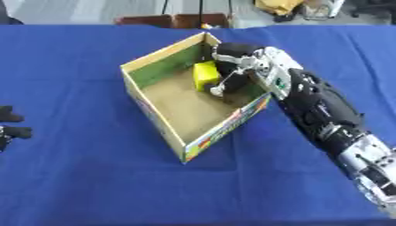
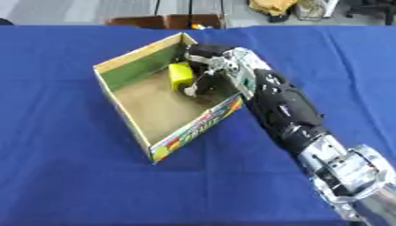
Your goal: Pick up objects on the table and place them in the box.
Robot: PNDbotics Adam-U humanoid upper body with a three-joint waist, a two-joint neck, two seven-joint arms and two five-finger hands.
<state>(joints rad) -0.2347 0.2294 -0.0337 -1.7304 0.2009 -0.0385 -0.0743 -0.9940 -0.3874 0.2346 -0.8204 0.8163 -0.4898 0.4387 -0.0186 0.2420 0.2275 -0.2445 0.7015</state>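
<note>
The yellow block (image 1: 204,75) sits inside the cardboard box (image 1: 154,126), toward the far corner but clear of the green inner wall, and it looks to be resting on the box floor or very close to it. Right beside it is the right hand (image 1: 232,66), reaching in over the box's right wall, fingers curled down toward the block; whether they grip it or have just let go cannot be told from either view, since the dark fingers and the block's edge run together. By the look of it, this is the placing step at its very end: the block is where it belongs. The next move calls for the hand to make sure its fingers are clear of the block, then lift straight up and out without catching the box wall, which lies just under the wrist. Out at the left edge of the blue tablecloth (image 1: 85,185), the left hand (image 1: 9,126) shows only as dark fingertips, idle, holding nothing visible.
</note>
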